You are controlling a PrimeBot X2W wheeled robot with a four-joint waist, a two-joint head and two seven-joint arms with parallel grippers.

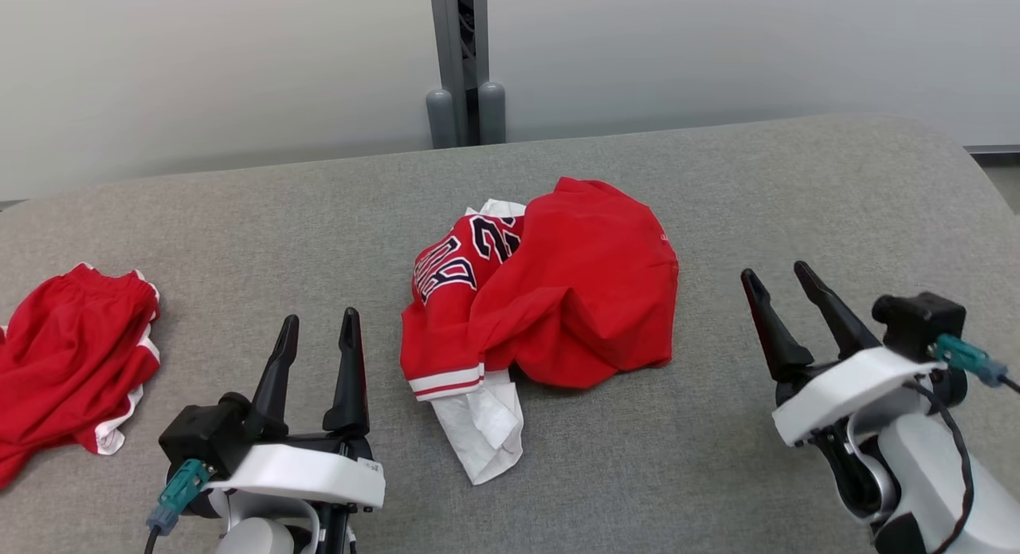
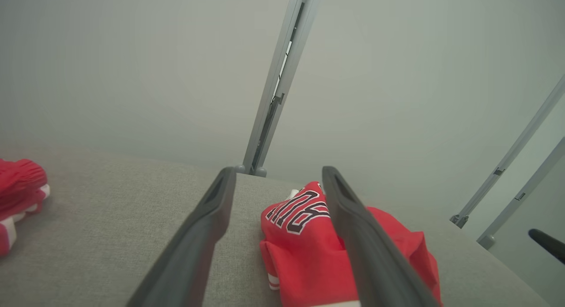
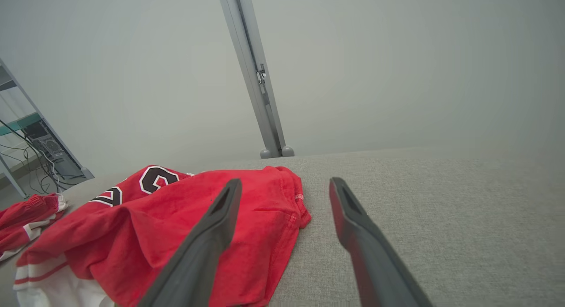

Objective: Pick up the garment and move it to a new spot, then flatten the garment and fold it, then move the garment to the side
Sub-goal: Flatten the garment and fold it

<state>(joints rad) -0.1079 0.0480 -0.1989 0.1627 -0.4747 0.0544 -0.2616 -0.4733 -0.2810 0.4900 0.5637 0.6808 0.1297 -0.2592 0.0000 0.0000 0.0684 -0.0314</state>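
A crumpled red garment (image 1: 558, 299) with black-and-white lettering, white-striped trim and a white lining lies in a heap at the middle of the grey fabric surface (image 1: 677, 458). The left wrist view has the garment (image 2: 304, 254) just right of centre, and the right wrist view has the garment (image 3: 176, 227) at lower left. My left gripper (image 1: 318, 331) hovers open near the front edge, left of the heap and apart from it. My right gripper (image 1: 774, 275) is open to the right of the heap, holding nothing. In each wrist view the left gripper (image 2: 274, 172) and right gripper (image 3: 286, 183) show a wide gap.
A second red garment (image 1: 72, 363) with white trim lies bunched at the far left edge of the surface. A grey post (image 1: 462, 60) stands behind the surface against a pale wall. Bare grey fabric stretches to the right of the heap.
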